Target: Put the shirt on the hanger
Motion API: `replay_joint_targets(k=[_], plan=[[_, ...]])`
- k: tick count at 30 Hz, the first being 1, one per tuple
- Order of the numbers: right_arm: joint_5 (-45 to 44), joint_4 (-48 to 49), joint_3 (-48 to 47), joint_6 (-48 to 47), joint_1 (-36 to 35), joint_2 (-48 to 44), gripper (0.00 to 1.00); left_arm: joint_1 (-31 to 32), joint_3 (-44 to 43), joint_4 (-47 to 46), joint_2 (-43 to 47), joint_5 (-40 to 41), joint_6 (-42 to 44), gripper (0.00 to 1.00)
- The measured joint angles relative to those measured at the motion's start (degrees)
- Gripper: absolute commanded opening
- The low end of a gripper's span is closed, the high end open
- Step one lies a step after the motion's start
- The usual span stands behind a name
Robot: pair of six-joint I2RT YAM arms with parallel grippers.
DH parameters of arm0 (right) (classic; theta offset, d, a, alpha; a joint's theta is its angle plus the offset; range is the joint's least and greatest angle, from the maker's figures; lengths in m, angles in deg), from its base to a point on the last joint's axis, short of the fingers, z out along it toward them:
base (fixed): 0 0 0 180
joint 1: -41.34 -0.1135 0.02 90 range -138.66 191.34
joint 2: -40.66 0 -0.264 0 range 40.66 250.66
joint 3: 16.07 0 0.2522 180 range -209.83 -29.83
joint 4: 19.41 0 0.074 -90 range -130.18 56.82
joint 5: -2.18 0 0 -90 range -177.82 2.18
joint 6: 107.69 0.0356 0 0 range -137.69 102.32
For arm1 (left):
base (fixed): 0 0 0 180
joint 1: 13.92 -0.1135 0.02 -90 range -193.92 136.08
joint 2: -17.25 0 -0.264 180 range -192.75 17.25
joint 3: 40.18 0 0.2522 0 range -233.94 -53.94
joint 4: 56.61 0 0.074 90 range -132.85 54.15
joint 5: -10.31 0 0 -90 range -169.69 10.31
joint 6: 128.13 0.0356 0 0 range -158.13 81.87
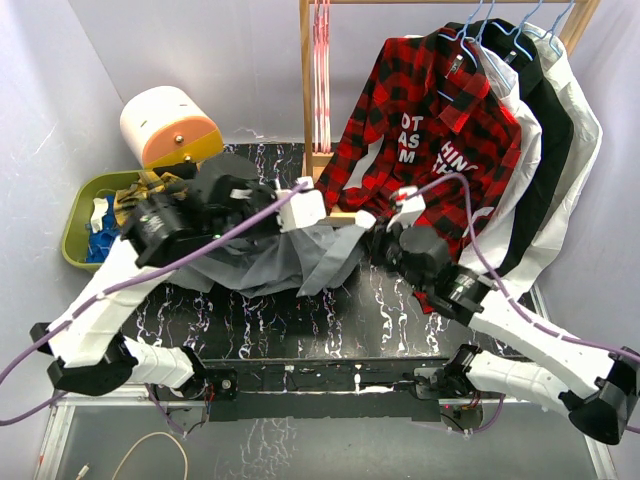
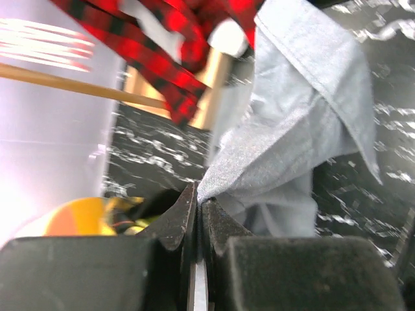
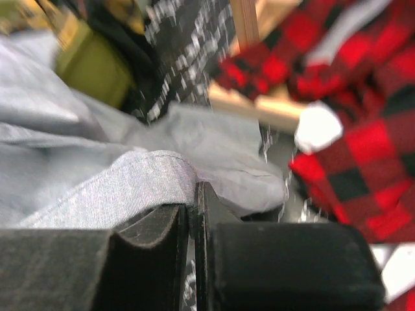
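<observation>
The grey shirt (image 1: 285,258) hangs bunched between my two grippers, just over the black marbled table (image 1: 300,320). My left gripper (image 1: 298,205) is shut on one edge of it; the wrist view shows the cloth (image 2: 292,129) pinched at the fingertips (image 2: 200,194). My right gripper (image 1: 374,236) is shut on another edge, with a hemmed fold (image 3: 117,188) pinched at its tips (image 3: 194,191). The pink hanger (image 1: 320,60) hangs edge-on from the wooden rack's rod, behind and above both grippers. It shows blurred in the left wrist view (image 2: 39,39).
The wooden rack (image 1: 306,110) stands at the back. A red-black plaid shirt (image 1: 430,130), a white and a black garment hang on light blue hangers (image 1: 515,35) at the right. A green bin (image 1: 85,205) of clothes and a cream-orange object (image 1: 165,125) are at the back left.
</observation>
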Motion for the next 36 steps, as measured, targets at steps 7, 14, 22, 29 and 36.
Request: replay_joint_targets(k=[7, 14, 22, 29, 36], plan=[[-3.78, -8.17, -35.78, -13.07, 0.0, 8.22, 0.08, -0.2, -14.99, -4.83, -0.74, 8.92, 2.23, 0.0], [-6.56, -13.18, -73.07, -28.46, 0.0, 23.61, 0.08, -0.26, -33.07, -15.39, -7.98, 14.62, 5.75, 0.0], [-8.74, -11.15, -88.26, -40.57, 0.0, 29.86, 0.08, -0.26, -39.1, -29.88, -10.6, 19.28, 11.58, 0.0], [-10.45, -8.22, -81.99, -42.91, 0.0, 26.03, 0.08, -0.26, -38.27, -32.52, -11.93, 20.85, 12.9, 0.0], [-11.85, -7.61, -85.92, -45.79, 0.0, 26.03, 0.08, -0.24, -42.62, -37.35, -16.24, 21.97, 13.7, 0.0]])
